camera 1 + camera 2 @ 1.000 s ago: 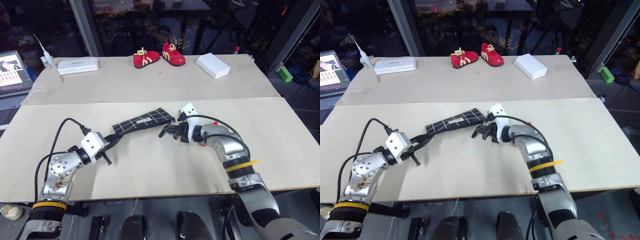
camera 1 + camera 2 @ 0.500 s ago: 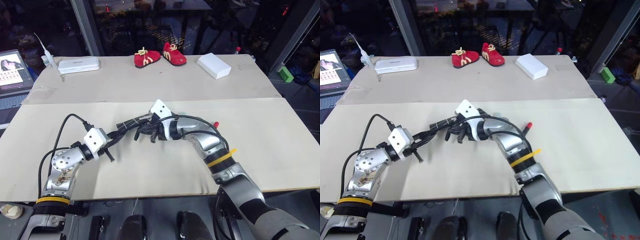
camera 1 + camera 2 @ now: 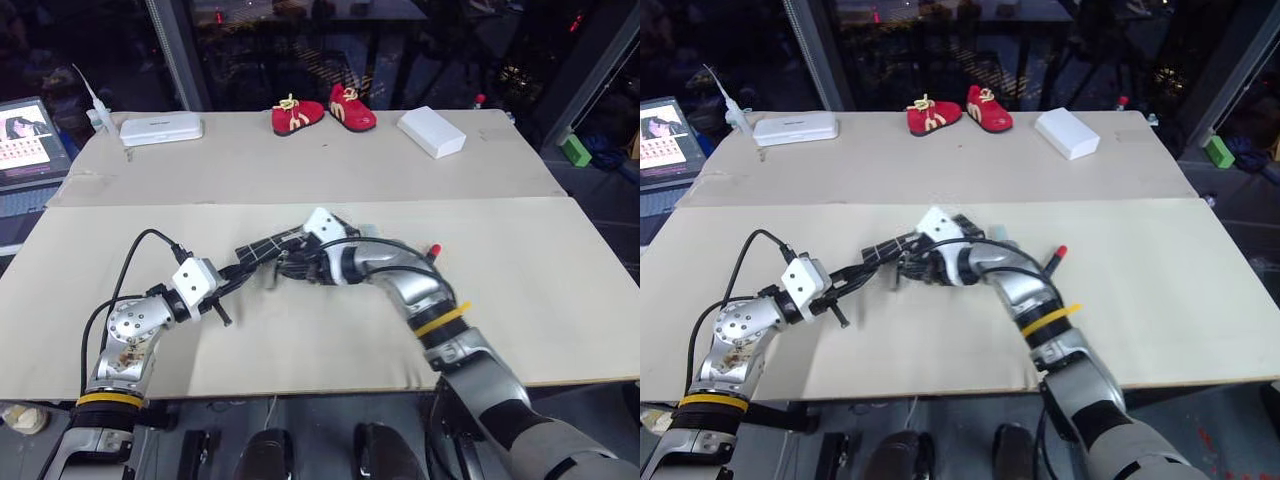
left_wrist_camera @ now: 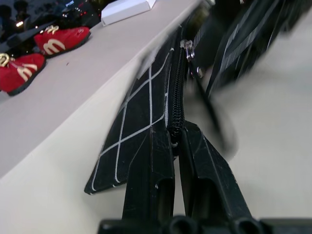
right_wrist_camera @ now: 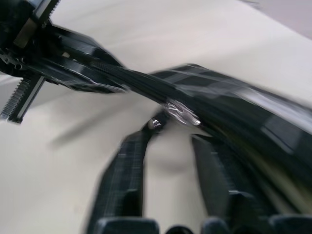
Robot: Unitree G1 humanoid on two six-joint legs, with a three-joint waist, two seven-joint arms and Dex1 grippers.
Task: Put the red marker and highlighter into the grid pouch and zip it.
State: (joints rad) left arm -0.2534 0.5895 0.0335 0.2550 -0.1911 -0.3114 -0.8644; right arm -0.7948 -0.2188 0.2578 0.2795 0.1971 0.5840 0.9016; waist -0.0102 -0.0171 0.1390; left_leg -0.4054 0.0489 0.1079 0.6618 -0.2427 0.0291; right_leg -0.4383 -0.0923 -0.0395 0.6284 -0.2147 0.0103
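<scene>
The left gripper (image 4: 175, 141) is clamped on the end of the flat black fabric grid pouch (image 4: 141, 117), held above the beige table (image 3: 560, 270); the right gripper (image 5: 168, 161) is parted beside its zipper pull (image 5: 180, 112).

Grid pouch (image 3: 285, 246) mid surface (image 3: 560, 290), betw. both arms. Marker (image 3: 433, 249) just right of right forearm, apart from pouch. Rear of surface, L to R: flat case (image 3: 160, 129), shoes (image 3: 323, 112), box (image 3: 431, 131). Laptop (image 3: 30, 140) far left.
</scene>
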